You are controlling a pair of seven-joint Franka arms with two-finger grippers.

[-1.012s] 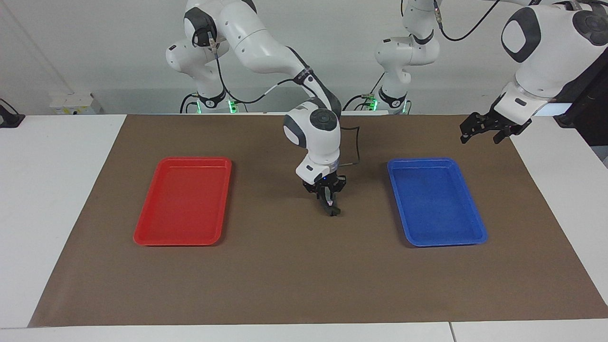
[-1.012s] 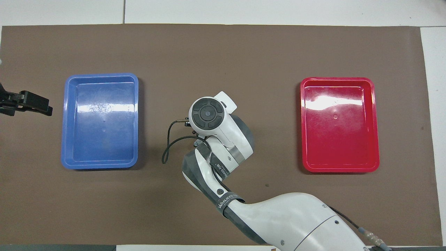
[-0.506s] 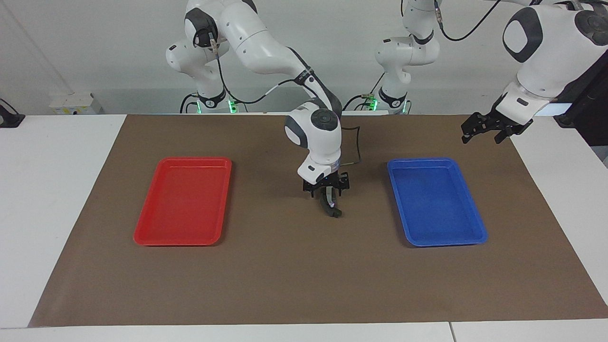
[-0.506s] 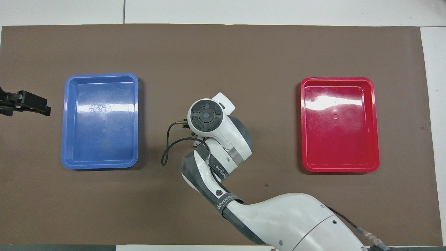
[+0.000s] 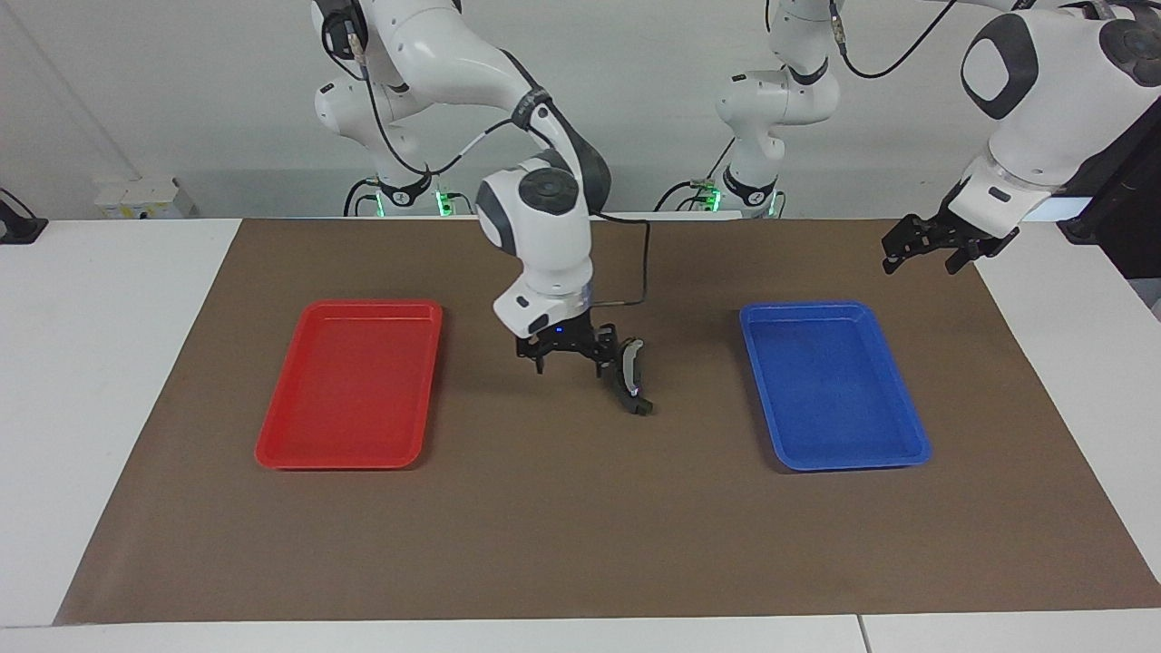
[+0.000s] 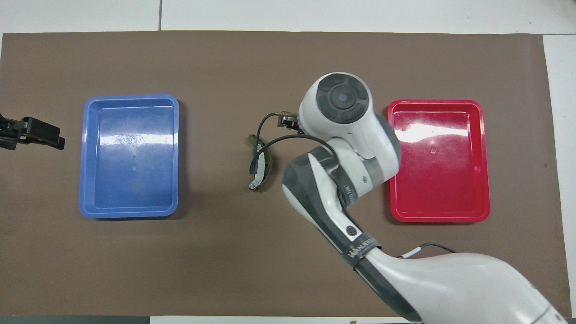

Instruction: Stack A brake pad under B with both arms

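Observation:
B (image 5: 629, 375), the curved dark crescent with a silvery edge, lies on the brown mat (image 5: 580, 544) midway between the two trays. It also shows in the overhead view (image 6: 259, 164). A dark part shows beneath its silvery strip; I cannot tell whether this is the small flat A brake pad, which I cannot make out on its own. My right gripper (image 5: 567, 361) is open and empty, well above the mat beside B, toward the red tray. My left gripper (image 5: 921, 256) is open and empty, and waits in the air over the mat's edge at the left arm's end (image 6: 40, 133).
A red tray (image 5: 349, 453) lies toward the right arm's end and a blue tray (image 5: 853, 458) toward the left arm's end; both hold nothing. In the overhead view the right arm's wrist (image 6: 344, 101) covers its gripper, next to the red tray (image 6: 438, 218).
My right gripper has let go of B, risen and moved away toward the red tray. B now lies uncovered on the mat. The left arm has barely moved.

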